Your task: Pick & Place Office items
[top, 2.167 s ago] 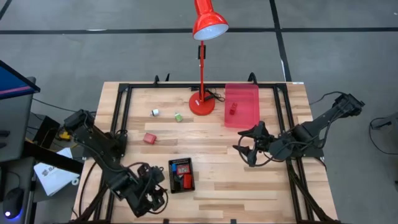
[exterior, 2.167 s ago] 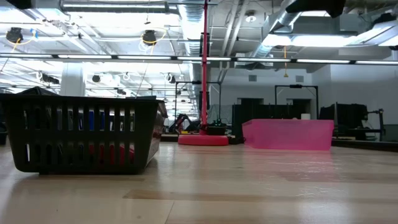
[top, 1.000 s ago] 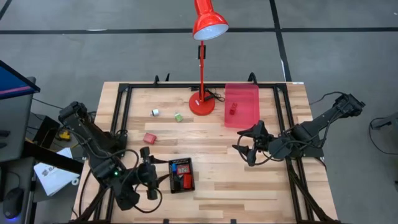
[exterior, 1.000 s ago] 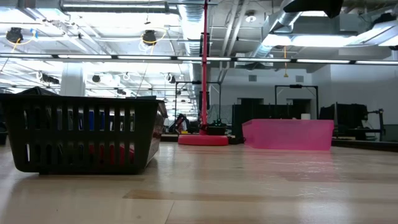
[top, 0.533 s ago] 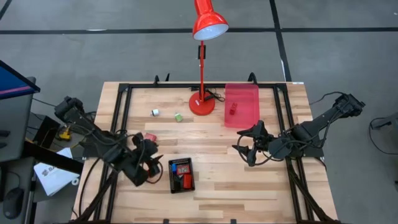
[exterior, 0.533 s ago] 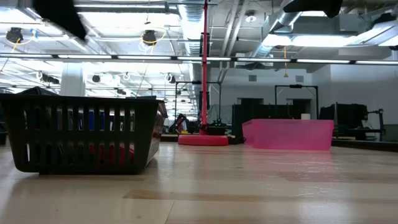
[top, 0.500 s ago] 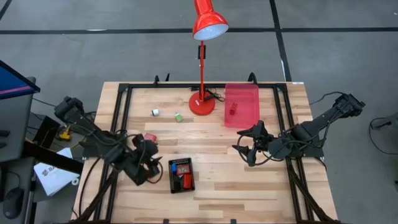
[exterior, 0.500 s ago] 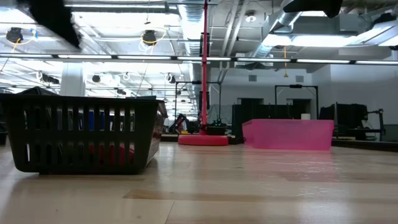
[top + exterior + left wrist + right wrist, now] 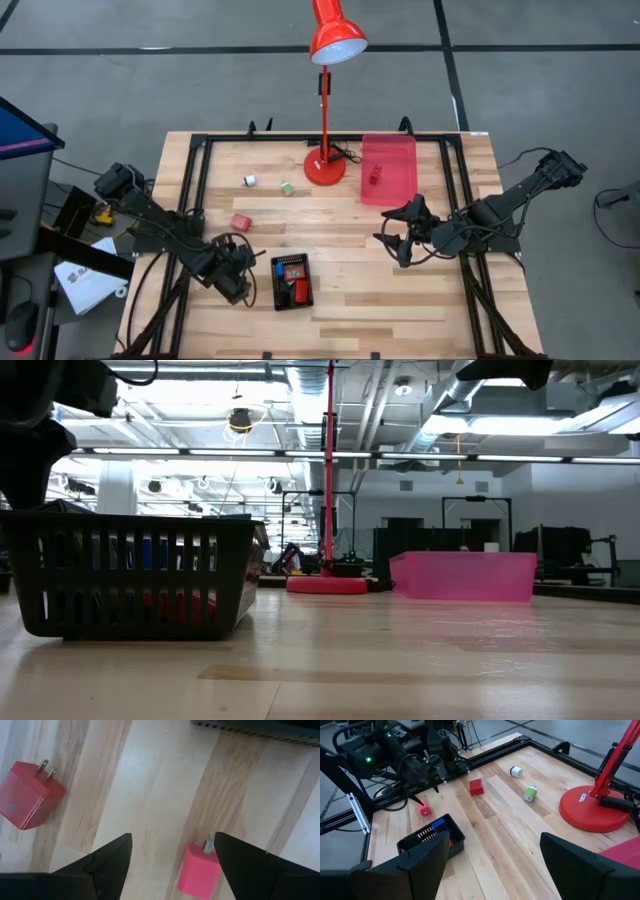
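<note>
From above, the left claw (image 9: 238, 281) hangs low over the bench (image 9: 400, 300) just beside the black tray (image 9: 291, 281), while the right claw (image 9: 396, 240) waits near the translucent red tray (image 9: 389, 170); a red plug block (image 9: 240, 222), a green piece (image 9: 287, 188) and a white piece (image 9: 249, 181) lie loose toward the lamp (image 9: 327, 90). At bench level, the black tray (image 9: 130, 575), the red lamp and the red tray (image 9: 462, 576) show clearly; the dark mass at upper left is probably the left arm. Through the left wrist camera, the fingers (image 9: 97, 865) stand released and apart, with a pink plug adapter (image 9: 199, 872) lying on the wood between them, nearer one finger, and the red plug block (image 9: 26, 800) well off to one side. Both pieces look small, rigid and light, with smooth plastic faces likely to slip; the flat sides of the body, away from the metal prongs, are the judged hold. Through the right wrist camera, that claw's fingers (image 9: 415, 865) are spread wide, released, holding nothing, and the pink plug adapter (image 9: 424, 810) shows beside the black tray (image 9: 432, 837).
</note>
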